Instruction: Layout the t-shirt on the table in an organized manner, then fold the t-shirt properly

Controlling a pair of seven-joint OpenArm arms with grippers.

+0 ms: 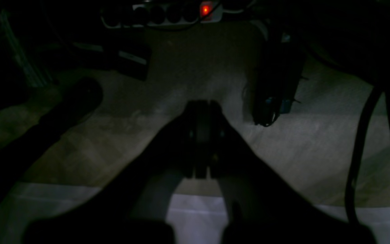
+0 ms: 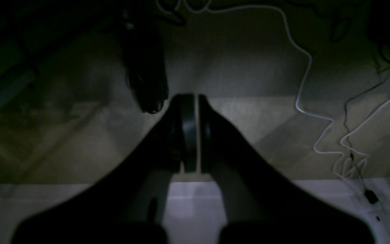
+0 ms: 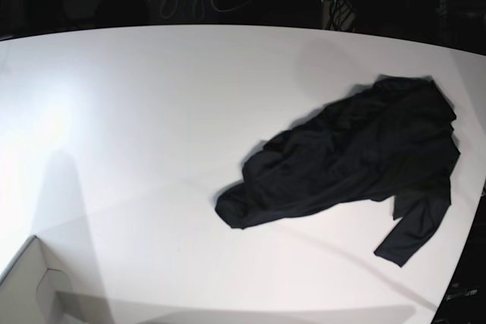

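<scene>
Both grippers, left (image 1: 202,135) & right (image 2: 191,132), clenched on nothing, off the big smooth white table (image 3: 152,111), so the crumpled plain black long-sleeve t-shirt (image 3: 357,161) sits well apart from both: imo open up, grab shoulder corners, spread flat before folding.

Both arms are off the table, at the top edge of the base view. The left gripper (image 1: 201,105) points down toward a dim floor, its dark jaws pressed together with nothing between them. The right gripper (image 2: 191,100) hangs the same way, jaws closed but for a thin slit, empty.
</scene>
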